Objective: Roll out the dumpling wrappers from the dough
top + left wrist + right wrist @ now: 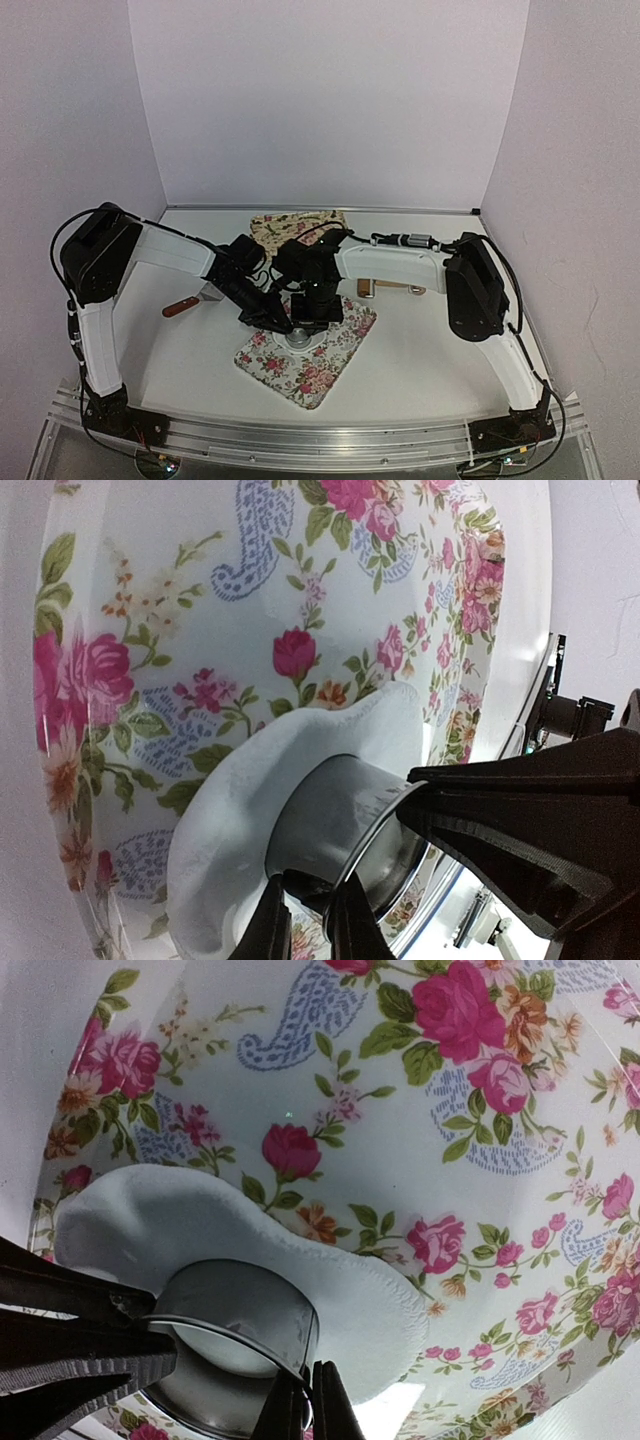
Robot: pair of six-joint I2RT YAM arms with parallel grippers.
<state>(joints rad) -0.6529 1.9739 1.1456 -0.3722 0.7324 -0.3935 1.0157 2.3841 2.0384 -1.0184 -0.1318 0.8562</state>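
A thin flattened white dough patch (230, 810) lies on a flowered tray (300, 385). It also shows in the right wrist view (180, 1220). A shiny metal ring (298, 341) stands upright on the dough. My left gripper (305, 920) is shut on the ring's (340, 820) near rim. My right gripper (305, 1405) is shut on the opposite side of the ring's (240, 1295) rim. White dough (215, 1345) shows inside the ring. No separate cut wrapper is in view. In the top view both grippers meet over the tray and hide most of the dough.
A second flowered tray (297, 224) lies at the back by the wall. A tool with a wooden handle (185, 305) lies left of the near tray. A wooden item (385, 288) lies behind my right arm, partly hidden. White walls enclose the table.
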